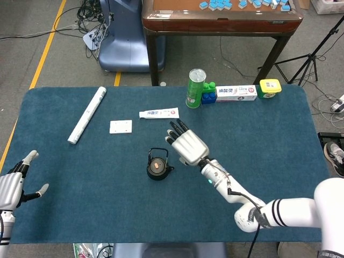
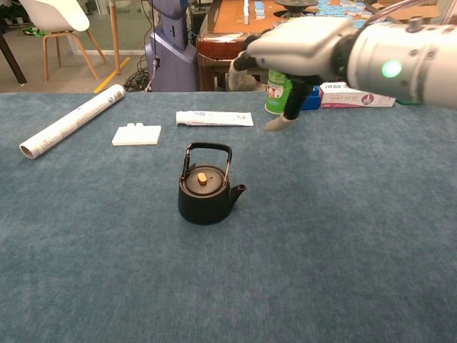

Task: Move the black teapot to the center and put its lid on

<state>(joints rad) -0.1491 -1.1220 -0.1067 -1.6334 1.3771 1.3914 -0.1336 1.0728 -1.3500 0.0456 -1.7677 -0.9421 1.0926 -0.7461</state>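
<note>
The black teapot (image 1: 158, 169) (image 2: 206, 198) stands upright near the middle of the blue table, handle raised and spout to the right. Its black lid (image 2: 202, 179) with an orange knob sits on top of the pot. My right hand (image 1: 188, 145) (image 2: 300, 51) hovers open above and to the right of the teapot, fingers spread, holding nothing. My left hand (image 1: 13, 185) hovers open at the table's left front edge, far from the pot; it does not show in the chest view.
A rolled paper tube (image 1: 87, 114) lies at the left, a white flat block (image 1: 120, 126) and a toothpaste tube (image 1: 159, 113) behind the teapot. A green can (image 1: 196, 88), blue bricks, a box (image 1: 236, 93) and a yellow container (image 1: 269, 88) line the far edge.
</note>
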